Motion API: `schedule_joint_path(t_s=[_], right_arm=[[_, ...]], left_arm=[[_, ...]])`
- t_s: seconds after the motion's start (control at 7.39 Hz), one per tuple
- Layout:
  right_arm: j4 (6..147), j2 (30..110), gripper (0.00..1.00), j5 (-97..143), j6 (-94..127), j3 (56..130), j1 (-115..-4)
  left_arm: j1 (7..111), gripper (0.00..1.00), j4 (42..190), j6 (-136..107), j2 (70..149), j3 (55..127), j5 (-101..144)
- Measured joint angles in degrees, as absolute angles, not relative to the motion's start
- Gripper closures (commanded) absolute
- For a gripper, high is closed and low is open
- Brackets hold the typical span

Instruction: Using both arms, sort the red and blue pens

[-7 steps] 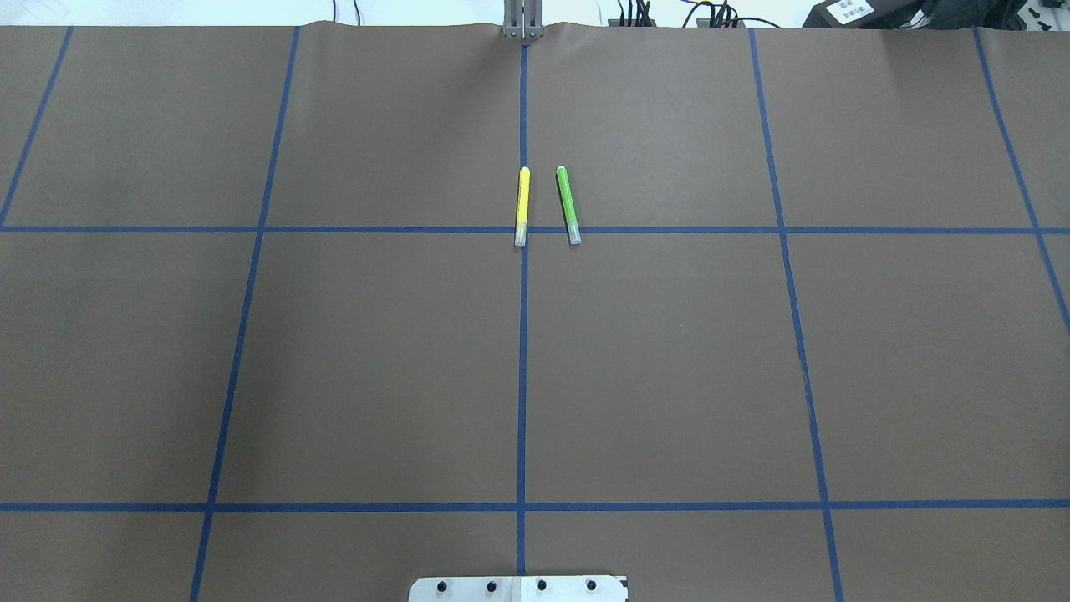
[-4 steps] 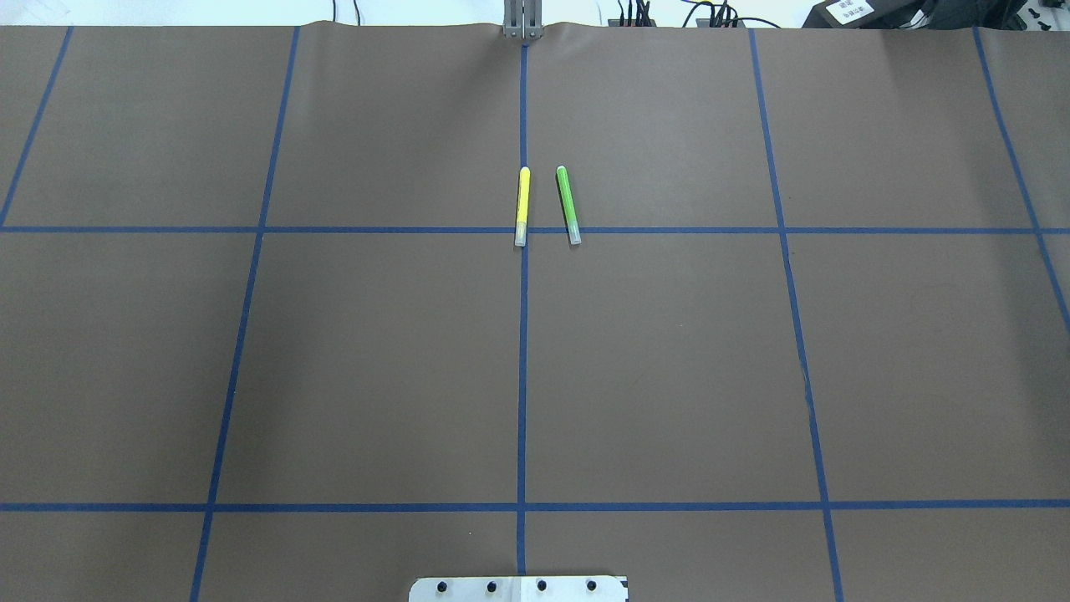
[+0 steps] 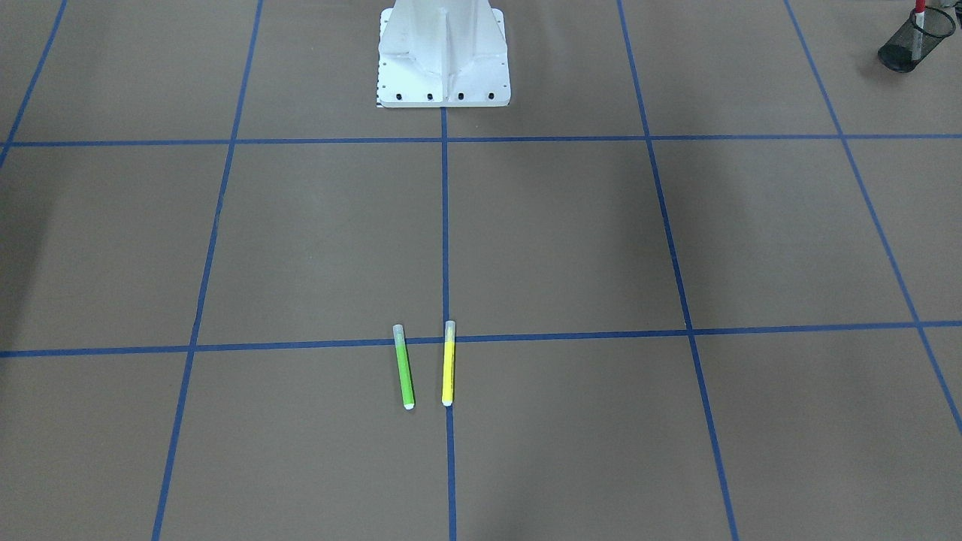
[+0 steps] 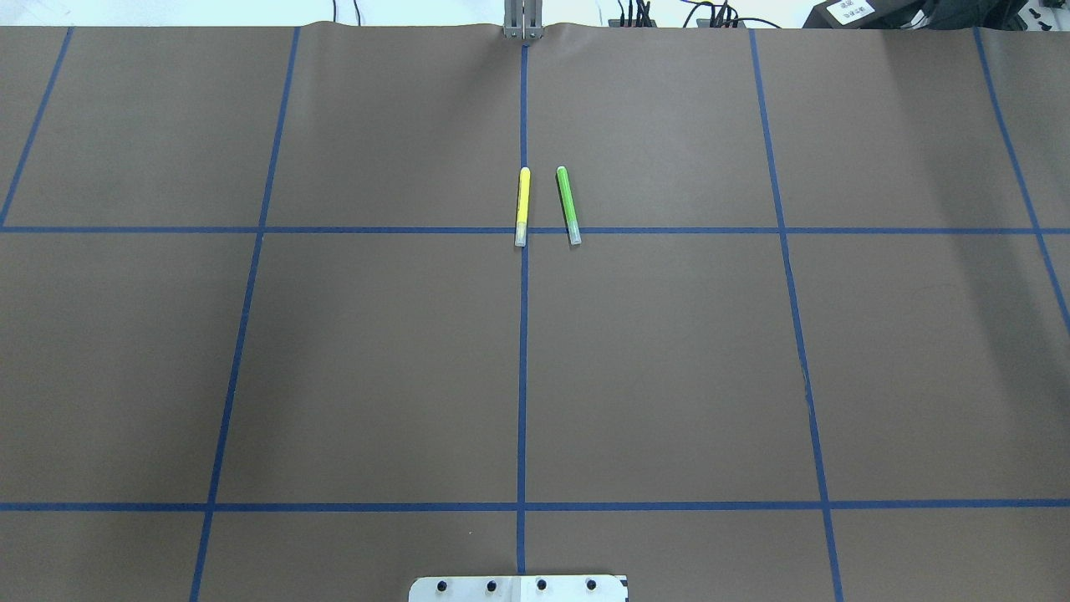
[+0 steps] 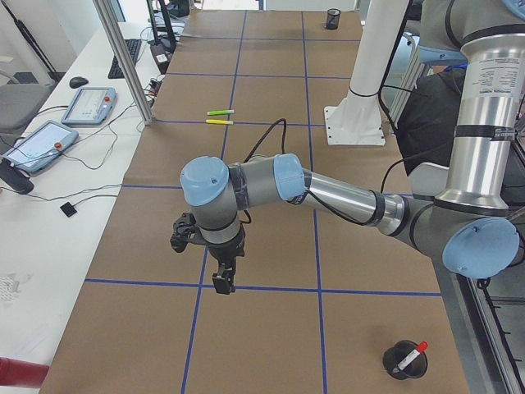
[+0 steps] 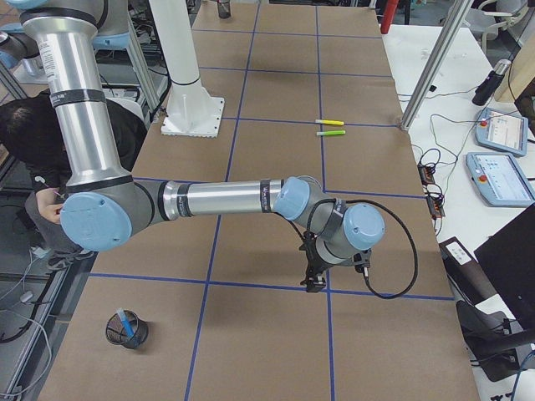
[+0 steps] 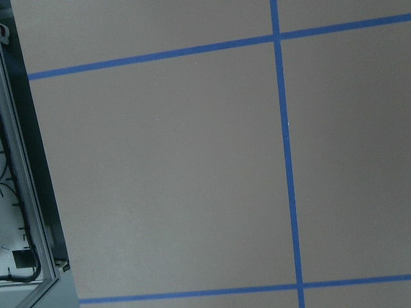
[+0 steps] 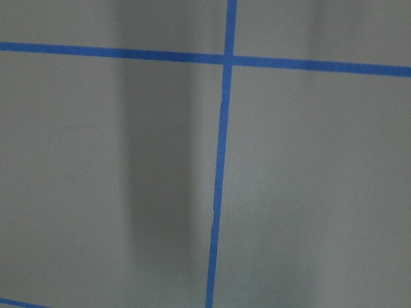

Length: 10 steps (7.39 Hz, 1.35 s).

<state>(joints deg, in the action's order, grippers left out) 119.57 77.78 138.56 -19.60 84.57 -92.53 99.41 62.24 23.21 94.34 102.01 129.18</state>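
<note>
The red pen (image 5: 413, 354), white-barrelled with a red cap, stands in a black mesh cup (image 5: 404, 367) near the robot's left table end; the cup (image 3: 912, 39) also shows in the front-facing view. The blue pen (image 6: 123, 318) stands in another black mesh cup (image 6: 125, 331) at the right end. My left gripper (image 5: 222, 281) hangs over the brown paper beyond a blue tape line. My right gripper (image 6: 315, 281) hovers high over a tape line. Both grippers show only in side views, so I cannot tell whether they are open or shut. Both wrist views hold only paper and tape.
A yellow marker (image 4: 522, 206) and a green marker (image 4: 568, 205) lie side by side at the table's middle, far from both grippers. The white pedestal (image 3: 443, 56) stands at the robot's side. A person (image 6: 33, 159) crouches behind the base. Tablets and cables lie on the far bench.
</note>
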Motion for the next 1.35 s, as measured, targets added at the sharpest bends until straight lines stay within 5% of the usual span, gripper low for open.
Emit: schedule_joint_path(t_s=[0.41, 0.81, 1.35], right_arm=[[102.6, 79.7, 0.00, 139.3, -4.5, 82.2, -91.5], [92.3, 81.9, 0.00, 139.3, -3.3, 78.8, -91.4], [84.1, 84.1, 0.00, 138.8, 8.3, 82.1, -90.9]], left_arm=[[96.9, 0.00, 69.4, 19.4, 94.3, 101.0, 134.9], [94.0, 0.00, 86.5, 13.4, 94.2, 91.0, 134.9], [92.8, 0.00, 95.9, 9.5, 94.1, 84.5, 133.4]])
